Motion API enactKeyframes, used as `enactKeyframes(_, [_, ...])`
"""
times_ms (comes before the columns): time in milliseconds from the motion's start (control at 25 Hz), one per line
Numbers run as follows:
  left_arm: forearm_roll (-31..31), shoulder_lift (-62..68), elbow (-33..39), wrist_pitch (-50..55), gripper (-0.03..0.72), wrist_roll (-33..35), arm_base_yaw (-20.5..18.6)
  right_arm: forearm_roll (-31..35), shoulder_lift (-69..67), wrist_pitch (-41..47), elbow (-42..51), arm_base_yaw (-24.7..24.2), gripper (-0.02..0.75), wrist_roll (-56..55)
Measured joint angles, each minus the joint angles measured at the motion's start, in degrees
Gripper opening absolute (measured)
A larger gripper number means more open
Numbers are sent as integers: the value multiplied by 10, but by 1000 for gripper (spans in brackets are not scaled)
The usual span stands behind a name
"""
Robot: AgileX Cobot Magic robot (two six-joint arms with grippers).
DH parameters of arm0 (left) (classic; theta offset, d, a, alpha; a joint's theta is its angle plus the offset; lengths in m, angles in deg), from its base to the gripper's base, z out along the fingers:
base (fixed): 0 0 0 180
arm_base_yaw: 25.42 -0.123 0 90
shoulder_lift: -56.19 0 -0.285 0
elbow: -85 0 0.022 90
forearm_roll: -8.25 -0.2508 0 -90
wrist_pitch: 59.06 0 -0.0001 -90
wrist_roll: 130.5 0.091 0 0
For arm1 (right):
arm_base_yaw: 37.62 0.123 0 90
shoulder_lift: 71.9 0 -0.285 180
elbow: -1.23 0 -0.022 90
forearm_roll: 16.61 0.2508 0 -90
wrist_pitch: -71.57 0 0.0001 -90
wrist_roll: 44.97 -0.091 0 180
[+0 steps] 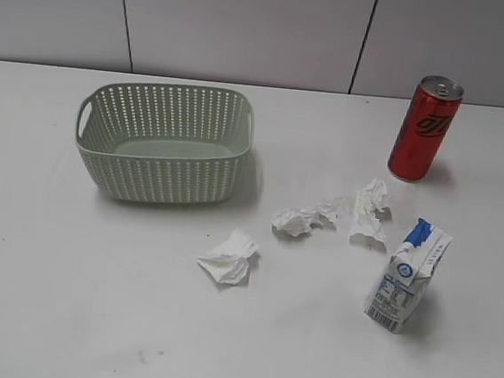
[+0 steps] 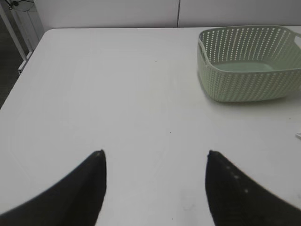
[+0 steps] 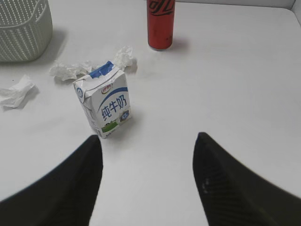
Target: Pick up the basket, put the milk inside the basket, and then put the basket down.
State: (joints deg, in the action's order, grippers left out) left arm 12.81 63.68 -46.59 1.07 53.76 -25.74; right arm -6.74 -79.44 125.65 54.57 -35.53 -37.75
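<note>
The pale sage-green slotted basket [image 1: 164, 142] stands empty on the white table at the back left; it also shows in the left wrist view [image 2: 249, 66] and at the corner of the right wrist view [image 3: 21, 28]. The milk [image 1: 407, 276], a small white carton with a blue top, stands upright at the front right, also in the right wrist view [image 3: 104, 100]. My left gripper [image 2: 155, 153] is open and empty over bare table, well left of the basket. My right gripper [image 3: 148, 136] is open and empty, well short of the milk. Neither gripper shows in the exterior view.
A red soda can [image 1: 425, 128] stands at the back right, also in the right wrist view [image 3: 161, 23]. Crumpled white tissues [image 1: 229, 258] [image 1: 370, 209] [image 1: 301, 219] lie between basket and milk. The table's left edge [image 2: 21, 70] shows in the left wrist view.
</note>
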Motion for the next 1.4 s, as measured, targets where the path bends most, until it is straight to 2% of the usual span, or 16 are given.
enactKeyframes(360, [5, 36, -18, -52, 498, 0, 0, 3, 0, 0, 0, 0, 484, 0])
enactKeyframes(560, [44, 136, -24, -148, 498, 0, 0, 3, 0, 0, 0, 0, 484, 0])
enactKeyframes(760, [63, 294, -40, -266, 498, 6, 0, 3, 0, 0, 0, 0, 484, 0])
enactKeyframes(1080, [68, 594, -160, -306, 498, 41, 5, 3, 0, 0, 0, 0, 484, 0])
enactKeyframes(1400, [68, 809, -300, -293, 498, 45, 77, 3, 0, 0, 0, 0, 484, 0])
